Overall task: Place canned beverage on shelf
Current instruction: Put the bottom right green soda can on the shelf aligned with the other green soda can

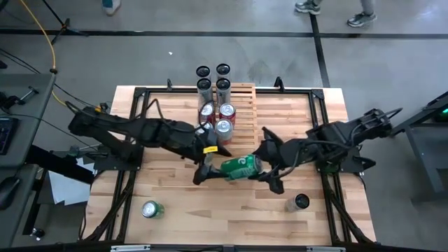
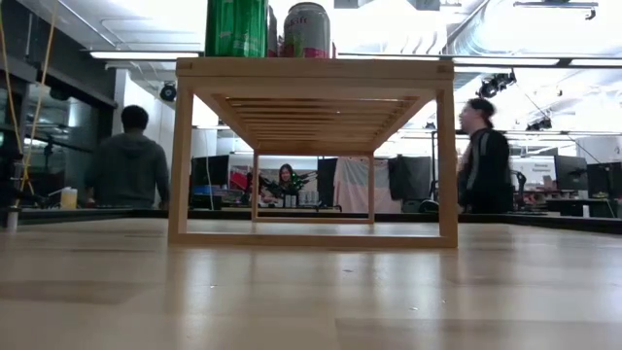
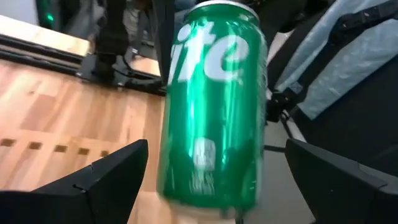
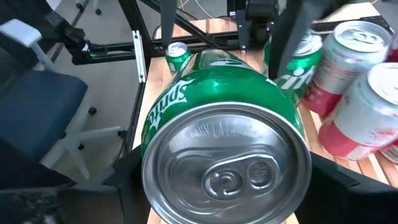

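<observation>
- I saw the right gripper [image 1: 260, 170] clamped around the green can [image 1: 239, 167], just in front of the shelf [image 1: 241, 105].
- My left gripper [image 1: 208, 170] stood wide open beside that can.

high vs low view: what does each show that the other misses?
Only high: both arms, the right gripper holding the green can on its side, the left gripper open at it, plus loose cans on the table. Only low: the shelf's open frame side-on and people in the room behind. Both: shelf with cans on top.
</observation>
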You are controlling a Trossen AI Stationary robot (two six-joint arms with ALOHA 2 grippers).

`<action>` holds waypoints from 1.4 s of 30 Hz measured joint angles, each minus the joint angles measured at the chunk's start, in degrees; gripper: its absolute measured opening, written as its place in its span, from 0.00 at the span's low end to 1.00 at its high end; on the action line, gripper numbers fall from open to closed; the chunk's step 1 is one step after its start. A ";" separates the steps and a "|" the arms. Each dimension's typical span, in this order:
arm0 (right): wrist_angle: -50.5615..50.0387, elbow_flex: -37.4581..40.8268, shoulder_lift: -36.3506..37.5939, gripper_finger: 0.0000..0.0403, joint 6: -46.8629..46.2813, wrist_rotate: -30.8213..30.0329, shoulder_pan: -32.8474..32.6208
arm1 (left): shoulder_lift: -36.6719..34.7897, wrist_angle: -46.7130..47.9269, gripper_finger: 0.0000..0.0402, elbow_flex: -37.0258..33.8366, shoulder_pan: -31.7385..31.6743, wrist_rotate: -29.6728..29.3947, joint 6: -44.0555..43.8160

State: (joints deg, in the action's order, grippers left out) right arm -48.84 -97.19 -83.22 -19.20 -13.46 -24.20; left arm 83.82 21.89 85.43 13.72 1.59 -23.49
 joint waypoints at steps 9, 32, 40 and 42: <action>4.03 0.07 -2.95 0.68 3.83 0.46 1.56 | 3.97 -1.05 0.93 0.00 -0.57 7.17 0.07; 5.85 -0.02 -2.95 0.68 5.47 2.58 4.02 | 3.31 2.79 0.69 0.02 -2.00 9.94 4.66; 2.02 -0.14 -0.97 0.95 -0.89 1.95 4.02 | 1.92 6.54 0.69 -0.24 -3.04 9.65 4.89; -0.17 -0.02 -0.58 0.92 -1.77 1.63 4.00 | 0.32 8.82 0.69 -0.21 -3.39 6.99 5.05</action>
State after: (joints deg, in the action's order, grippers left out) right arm -49.00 -97.21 -83.80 -20.97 -11.83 -20.21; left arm 84.14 30.72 85.21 10.33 8.57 -18.44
